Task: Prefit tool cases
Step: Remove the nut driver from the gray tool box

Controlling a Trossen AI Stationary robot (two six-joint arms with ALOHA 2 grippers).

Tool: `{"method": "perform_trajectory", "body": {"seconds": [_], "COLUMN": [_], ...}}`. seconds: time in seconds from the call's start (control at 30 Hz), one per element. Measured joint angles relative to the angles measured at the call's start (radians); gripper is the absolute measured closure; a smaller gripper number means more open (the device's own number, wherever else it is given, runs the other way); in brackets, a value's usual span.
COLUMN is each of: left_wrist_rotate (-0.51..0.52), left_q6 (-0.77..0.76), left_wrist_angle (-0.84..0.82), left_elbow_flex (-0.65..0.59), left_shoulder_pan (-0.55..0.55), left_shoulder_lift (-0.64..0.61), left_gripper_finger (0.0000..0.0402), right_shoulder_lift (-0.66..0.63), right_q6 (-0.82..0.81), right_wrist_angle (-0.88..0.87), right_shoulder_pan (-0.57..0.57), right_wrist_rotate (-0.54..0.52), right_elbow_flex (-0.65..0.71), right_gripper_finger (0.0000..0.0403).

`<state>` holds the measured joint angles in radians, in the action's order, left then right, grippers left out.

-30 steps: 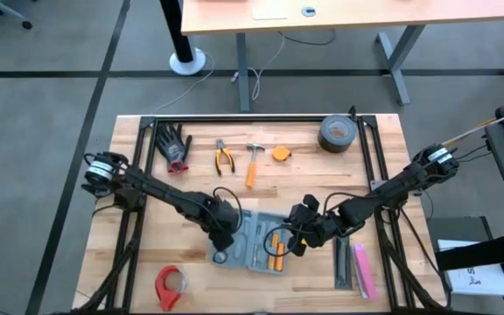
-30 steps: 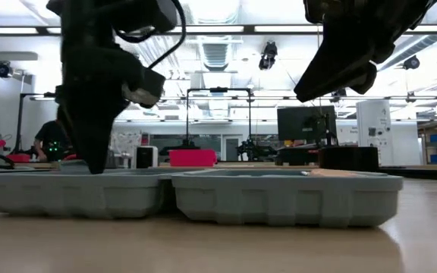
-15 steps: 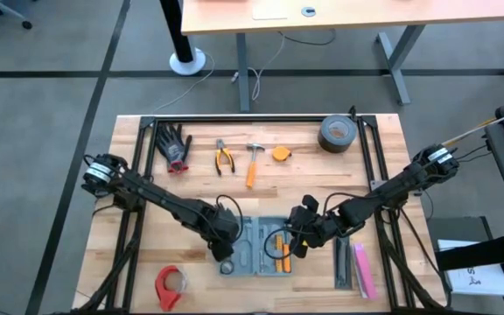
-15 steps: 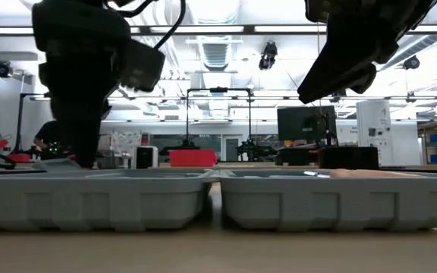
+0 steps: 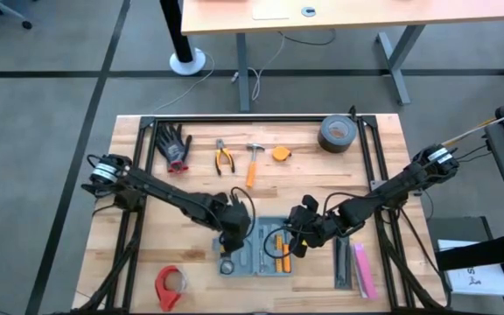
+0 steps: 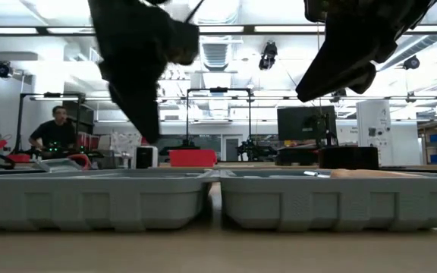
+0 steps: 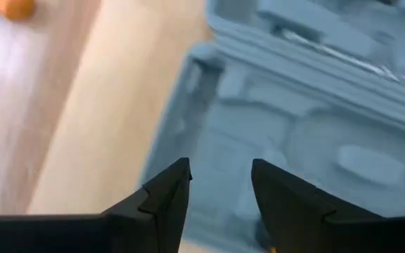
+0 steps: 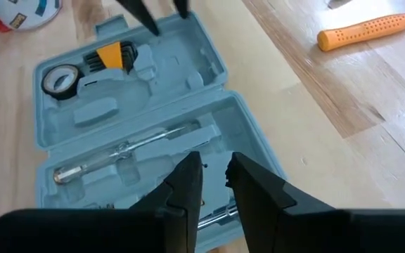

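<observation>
Overhead, wooden table; open tool case; both grippers' fingers apart, empty.

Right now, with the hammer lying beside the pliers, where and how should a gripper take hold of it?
Grip the hammer mid-handle, coming straight down from above, jaws across the orange shaft: it lies flat on the table, clear of the pliers.

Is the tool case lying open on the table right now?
Yes, the tool case lies open with both halves flat, its moulded slots holding a small tape roll and a screwdriver.
</observation>
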<state>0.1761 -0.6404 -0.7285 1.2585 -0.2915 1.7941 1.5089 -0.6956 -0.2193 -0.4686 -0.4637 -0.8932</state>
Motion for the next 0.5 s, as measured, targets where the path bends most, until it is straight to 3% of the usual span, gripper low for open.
{"method": "perform_trajectory", "body": {"seconds": [0.23, 0.5], "left_wrist_rotate": [-0.026, -0.113], "left_q6": [0.106, 0.238], "left_wrist_angle": [0.003, 0.014], "left_elbow_flex": [0.027, 0.031], "left_shoulder_pan": [0.094, 0.122], "left_shoulder_lift": [0.051, 0.090], "left_gripper_finger": [0.0223, 0.0200], "right_shoulder_lift": [0.000, 0.000], "right_q6": [0.000, 0.000], "right_wrist_angle": [0.006, 0.018], "right_shoulder_pan": [0.000, 0.000], "right_wrist_rotate": [0.000, -0.001], "right_elbow_flex": [0.000, 0.000], "right_gripper_finger": [0.0330, 0.0323]}}
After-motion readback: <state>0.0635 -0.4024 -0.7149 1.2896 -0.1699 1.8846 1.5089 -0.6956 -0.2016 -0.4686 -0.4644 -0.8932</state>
